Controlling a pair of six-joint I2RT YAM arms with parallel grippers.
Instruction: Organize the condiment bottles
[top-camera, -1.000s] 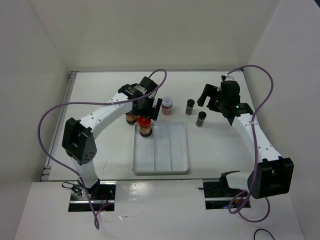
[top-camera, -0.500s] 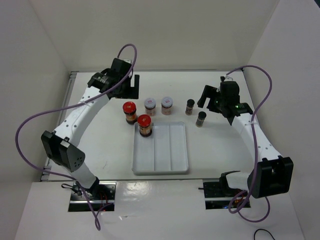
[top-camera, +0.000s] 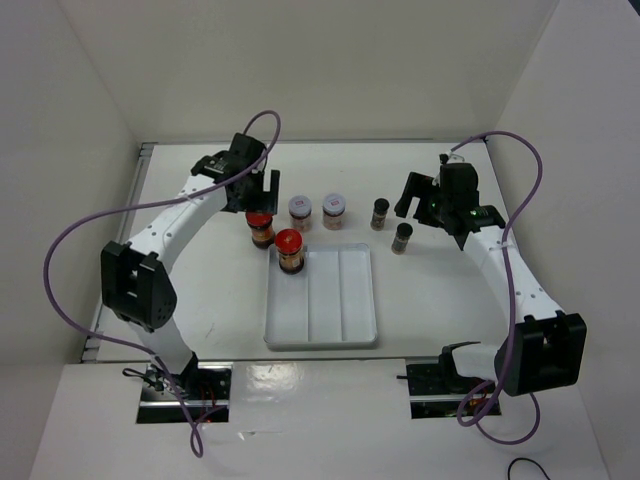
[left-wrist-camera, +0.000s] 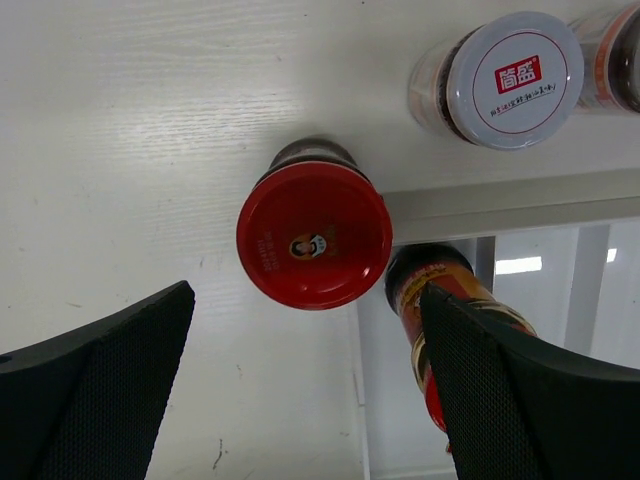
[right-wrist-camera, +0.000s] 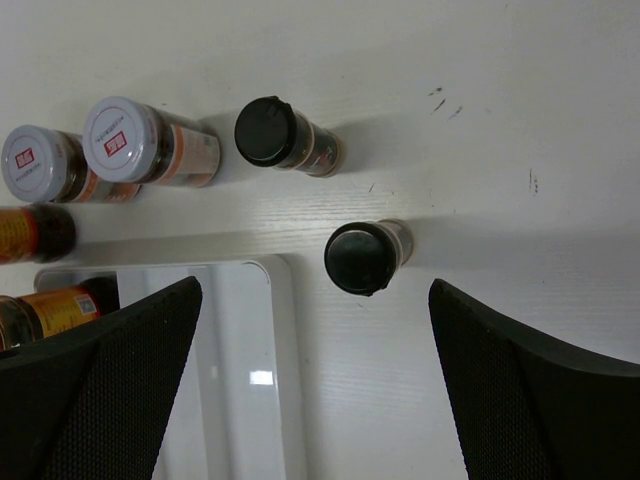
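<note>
Red-lidded jar (left-wrist-camera: 313, 235) toward the far edge of the desk (left-wrist-camera: 150, 120) stands below the released, wide-open left hand (left-wrist-camera: 305, 300); an off-centre squeeze could knock it into the neighbouring jar (left-wrist-camera: 445, 320).

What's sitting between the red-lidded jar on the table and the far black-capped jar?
Two white-lidded jars, side by side, stand between that red-lidded jar and the black-capped jar, seen in the top view.

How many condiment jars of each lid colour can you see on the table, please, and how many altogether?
Red-lidded jars: 2
White-lidded jars: 2
Black-capped jars: 2
Total: 6
</note>
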